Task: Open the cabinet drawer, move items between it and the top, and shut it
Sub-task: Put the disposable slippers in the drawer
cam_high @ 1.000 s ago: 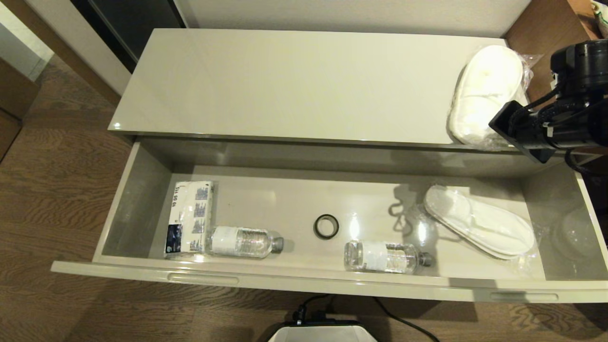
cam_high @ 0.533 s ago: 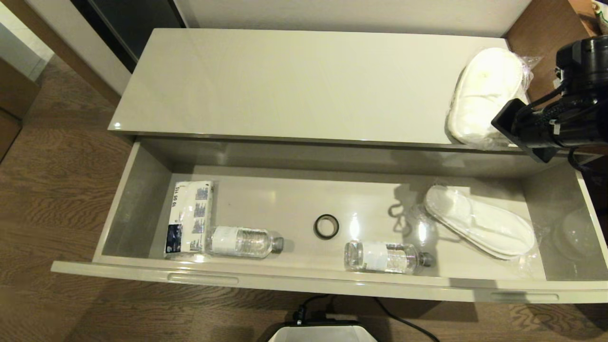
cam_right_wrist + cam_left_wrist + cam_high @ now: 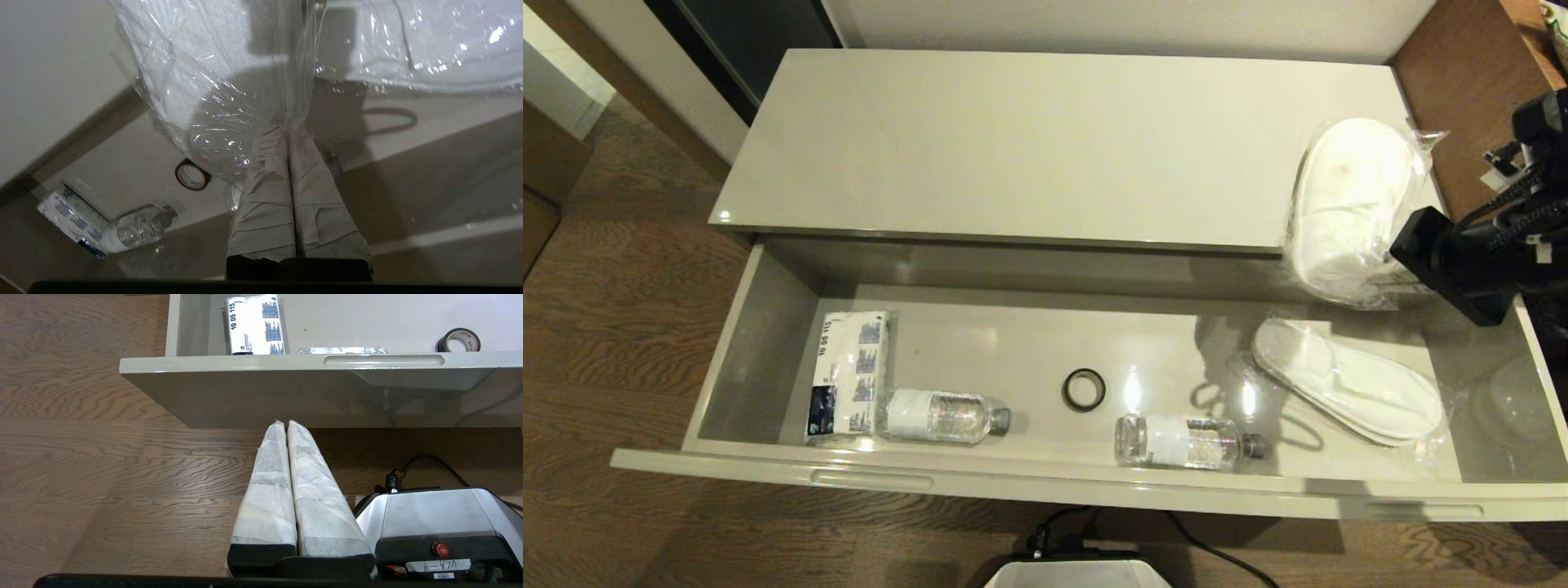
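The cabinet drawer [image 3: 1045, 483] stands pulled out under the top [image 3: 1029, 139]. My right gripper [image 3: 288, 127] is shut on the clear plastic wrap of a white slipper pair [image 3: 1347, 208], which hangs over the top's front right corner and the drawer's right end. A second slipper pair [image 3: 1343, 380] lies in the drawer below it. Two water bottles lie near the drawer front, one at the left [image 3: 939, 415] and one right of the middle [image 3: 1180, 441]. My left gripper [image 3: 284, 424] is shut and empty, parked low in front of the drawer panel [image 3: 286, 363].
A white-and-blue tissue pack [image 3: 849, 371] lies at the drawer's left end and a small black ring [image 3: 1084, 389] in its middle. Brown wooden desk [image 3: 1462, 73] adjoins the top at the back right. My base [image 3: 429, 514] and a cable are on the floor below the drawer.
My right gripper has pulled the slipper pair forward and up off the top's right end; it now hangs partly over the open drawer. Nothing else moved.
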Motion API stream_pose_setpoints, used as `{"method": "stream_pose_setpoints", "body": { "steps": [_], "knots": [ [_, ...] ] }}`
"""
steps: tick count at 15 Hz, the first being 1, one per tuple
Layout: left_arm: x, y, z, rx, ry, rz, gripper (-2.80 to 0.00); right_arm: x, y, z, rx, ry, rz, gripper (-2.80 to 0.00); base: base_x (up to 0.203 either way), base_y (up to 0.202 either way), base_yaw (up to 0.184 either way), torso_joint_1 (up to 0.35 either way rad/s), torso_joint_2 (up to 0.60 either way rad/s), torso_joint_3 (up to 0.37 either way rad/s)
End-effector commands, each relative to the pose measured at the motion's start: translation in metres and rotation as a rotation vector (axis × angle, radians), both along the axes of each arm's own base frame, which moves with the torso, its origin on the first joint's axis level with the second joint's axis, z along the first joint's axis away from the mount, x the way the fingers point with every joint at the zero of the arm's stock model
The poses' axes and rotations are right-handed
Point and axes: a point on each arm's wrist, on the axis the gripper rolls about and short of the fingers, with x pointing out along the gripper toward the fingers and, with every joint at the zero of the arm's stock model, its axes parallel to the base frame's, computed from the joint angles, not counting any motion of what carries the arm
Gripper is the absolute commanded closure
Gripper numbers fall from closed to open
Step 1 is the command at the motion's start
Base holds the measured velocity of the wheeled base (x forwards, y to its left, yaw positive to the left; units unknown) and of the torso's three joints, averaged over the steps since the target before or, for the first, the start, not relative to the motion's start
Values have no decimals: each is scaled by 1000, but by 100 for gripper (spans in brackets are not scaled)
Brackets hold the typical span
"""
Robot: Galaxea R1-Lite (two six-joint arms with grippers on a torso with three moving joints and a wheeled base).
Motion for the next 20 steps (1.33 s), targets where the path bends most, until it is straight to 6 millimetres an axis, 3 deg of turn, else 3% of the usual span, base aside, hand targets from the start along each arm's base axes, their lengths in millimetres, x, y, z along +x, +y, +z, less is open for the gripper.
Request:
{"method": "stream_pose_setpoints", "body": {
  "steps": [1,11,20],
  "knots": [
    [0,0,0,0,2,1,0,-29,2,5,3,5,13,0,0,0,0,0,0,0],
    [0,0,0,0,2,1,0,-131,-1,-37,-12,150,51,0,0,0,0,0,0,0],
    [0,0,0,0,2,0,0,-134,1,-68,15,270,95,0,0,0,0,0,0,0]
  ]
}}
